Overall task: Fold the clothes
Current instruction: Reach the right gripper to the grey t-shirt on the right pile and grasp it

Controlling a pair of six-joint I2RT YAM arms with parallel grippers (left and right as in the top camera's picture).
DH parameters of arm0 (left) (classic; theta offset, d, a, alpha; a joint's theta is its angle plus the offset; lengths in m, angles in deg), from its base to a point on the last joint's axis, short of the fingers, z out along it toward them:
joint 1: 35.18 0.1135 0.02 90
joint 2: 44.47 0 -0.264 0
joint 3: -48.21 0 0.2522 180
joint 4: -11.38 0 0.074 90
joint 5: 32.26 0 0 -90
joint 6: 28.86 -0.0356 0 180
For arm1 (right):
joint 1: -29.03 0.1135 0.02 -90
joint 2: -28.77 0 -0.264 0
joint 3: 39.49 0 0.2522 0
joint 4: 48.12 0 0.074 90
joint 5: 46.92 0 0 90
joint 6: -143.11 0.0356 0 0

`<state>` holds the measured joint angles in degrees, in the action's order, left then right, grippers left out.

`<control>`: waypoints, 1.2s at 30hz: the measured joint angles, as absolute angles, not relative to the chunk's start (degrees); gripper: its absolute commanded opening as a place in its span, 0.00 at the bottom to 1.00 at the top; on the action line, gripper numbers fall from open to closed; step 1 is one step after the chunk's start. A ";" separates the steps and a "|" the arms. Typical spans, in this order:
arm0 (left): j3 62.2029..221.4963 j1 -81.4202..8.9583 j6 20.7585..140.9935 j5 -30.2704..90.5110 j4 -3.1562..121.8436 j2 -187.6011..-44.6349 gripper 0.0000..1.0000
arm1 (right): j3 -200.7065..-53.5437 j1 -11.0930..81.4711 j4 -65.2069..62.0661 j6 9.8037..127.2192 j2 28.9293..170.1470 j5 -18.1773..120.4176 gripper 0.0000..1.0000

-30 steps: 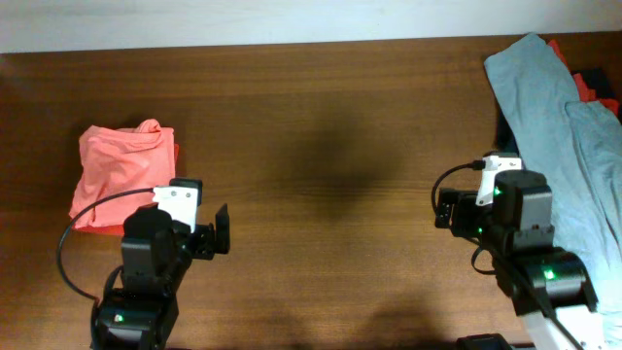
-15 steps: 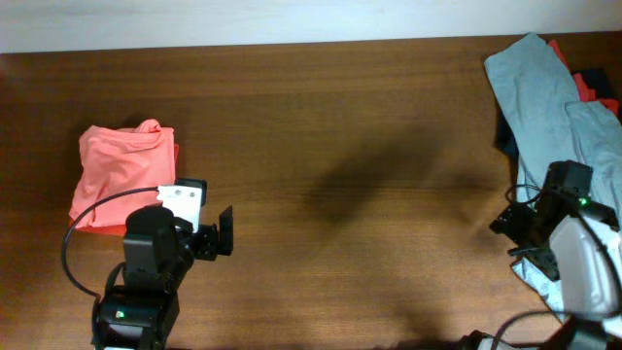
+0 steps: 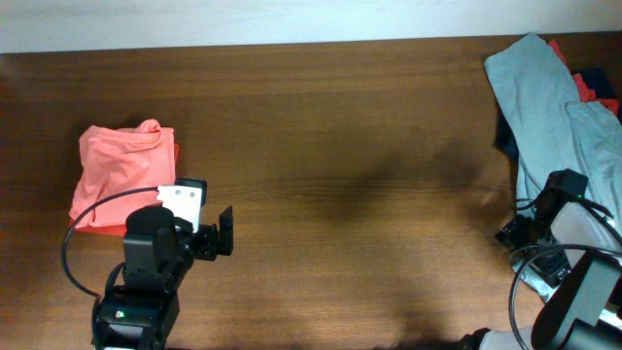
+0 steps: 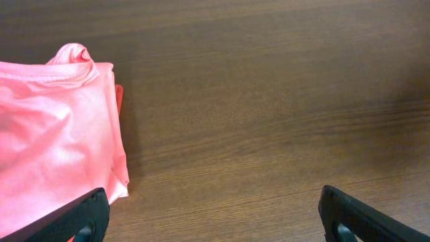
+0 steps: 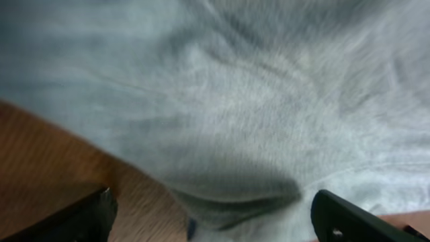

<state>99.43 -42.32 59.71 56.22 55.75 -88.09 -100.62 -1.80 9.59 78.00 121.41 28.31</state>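
The clothes lie in two places. A folded coral-orange T-shirt [image 3: 121,170] rests at the table's left. A pale grey-blue T-shirt [image 3: 544,97] is spread over a pile at the right edge. My left gripper [image 3: 190,216] stands open at the coral shirt's [image 4: 54,128] near right corner. Its left finger [image 4: 80,215] is over that corner, and bare wood shows between the jaws of the left gripper [image 4: 215,225]. My right gripper [image 3: 539,209] hangs open low over the near left hem of the grey-blue shirt [image 5: 255,87], which fills the right wrist view; the right gripper [image 5: 215,225] holds nothing.
Red-orange fabric [image 3: 583,83] and navy fabric [image 3: 505,136] peek out from under the grey-blue shirt at the far right. The brown wooden table [image 3: 340,146] stretches between the two arms, with its back edge along a white wall.
The right arm has swung right and towards the near edge, ending over the grey-blue shirt's hem. The left arm has barely shifted.
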 measured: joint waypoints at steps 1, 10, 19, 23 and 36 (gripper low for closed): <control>99.43 -42.32 59.71 56.22 55.79 -88.09 0.99 | -100.51 -1.80 9.13 77.95 121.32 28.05 0.86; 99.43 -42.32 59.71 56.22 55.75 -88.09 1.00 | -99.05 -1.91 7.49 78.37 121.60 26.98 0.32; 99.43 -42.32 59.71 56.22 55.77 -88.09 0.99 | -98.39 -1.96 7.55 78.37 121.84 26.63 0.04; 99.43 -42.32 59.71 56.22 55.77 -88.09 0.99 | -98.85 -1.83 7.97 75.40 121.82 29.65 0.04; 99.43 -42.32 59.71 56.26 55.53 -88.09 0.99 | -111.27 21.04 13.39 61.12 111.46 51.42 0.04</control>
